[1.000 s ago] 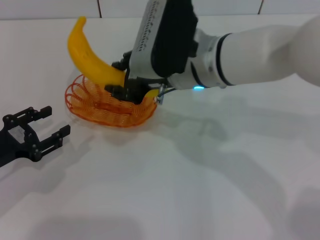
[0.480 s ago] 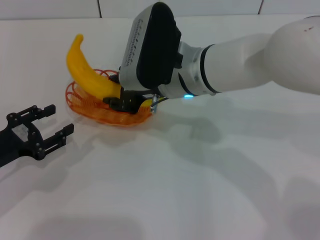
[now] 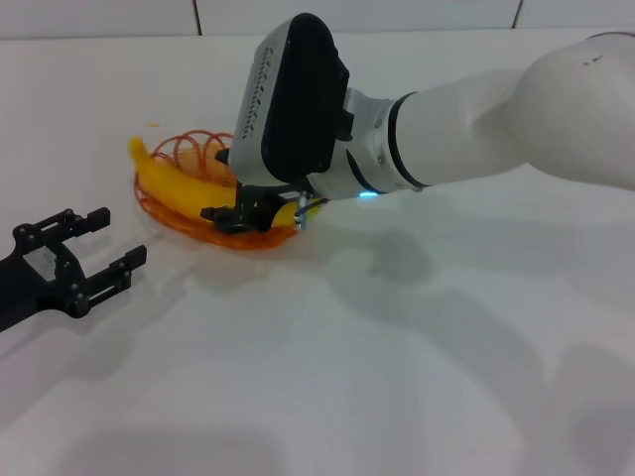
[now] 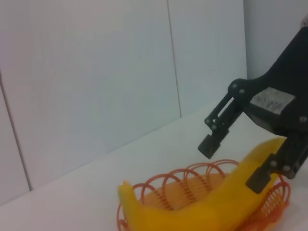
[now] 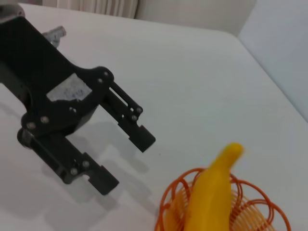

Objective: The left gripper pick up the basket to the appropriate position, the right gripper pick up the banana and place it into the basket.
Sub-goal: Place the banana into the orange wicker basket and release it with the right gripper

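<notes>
A plain white table (image 3: 397, 377) carries everything here. Sitting directly on it is 1 orange wire basket (image 3: 189, 220), toward the far left of the surface, with shadows spilling across the tabletop beside it. Low over the near left edge sits the left gripper (image 3: 97, 246), though whether it actually touches the surface can't be told.

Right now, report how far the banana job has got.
Done: the basket sits on the table, and the left gripper rests open beside it. In hand: the banana lies in the basket, right gripper around it. Left: withdraw.
</notes>
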`<state>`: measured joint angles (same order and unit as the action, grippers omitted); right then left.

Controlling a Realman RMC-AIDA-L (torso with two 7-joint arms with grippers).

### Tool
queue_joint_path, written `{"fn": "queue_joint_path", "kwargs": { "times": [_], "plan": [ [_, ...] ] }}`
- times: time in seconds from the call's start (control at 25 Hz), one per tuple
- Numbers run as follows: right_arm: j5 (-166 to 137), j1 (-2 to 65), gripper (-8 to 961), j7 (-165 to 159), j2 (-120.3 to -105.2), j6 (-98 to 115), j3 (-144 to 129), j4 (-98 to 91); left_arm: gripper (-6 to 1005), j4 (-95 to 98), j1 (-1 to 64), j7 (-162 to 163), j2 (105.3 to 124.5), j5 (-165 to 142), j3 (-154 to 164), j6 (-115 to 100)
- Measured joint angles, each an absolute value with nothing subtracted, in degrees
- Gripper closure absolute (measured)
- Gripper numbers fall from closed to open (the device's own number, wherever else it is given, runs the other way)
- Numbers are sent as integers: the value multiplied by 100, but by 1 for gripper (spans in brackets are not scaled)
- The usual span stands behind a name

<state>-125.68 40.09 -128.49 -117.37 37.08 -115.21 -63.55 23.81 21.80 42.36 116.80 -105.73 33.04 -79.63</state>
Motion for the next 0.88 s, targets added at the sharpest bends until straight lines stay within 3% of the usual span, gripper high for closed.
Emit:
{"fn": "queue_joint_path", "kwargs": {
  "times": [0.16, 0.36, 0.64, 0.88],
  "plan": [
    [-12568, 3929, 417, -12836, -11736, 3735, -11529, -6535, 351, 2382, 2163, 4236, 11680, -10573, 3304, -7963],
    [-12576, 3597, 187, -12757, -11698, 3802, -11576, -7098, 351, 2382, 2129, 4236, 11680, -10574, 3300, -7963],
    [-11776, 2839, 183, -11576, -11690, 4729, -10846, -7891, 350, 2382, 2102, 4218, 11680, -10573, 3296, -7963],
    [-10278, 2638, 186, -10034, -11688, 6188, -9336, -7286, 350, 2382, 2090, 4218, 11681, -10544, 3296, -7962]
  ]
}}
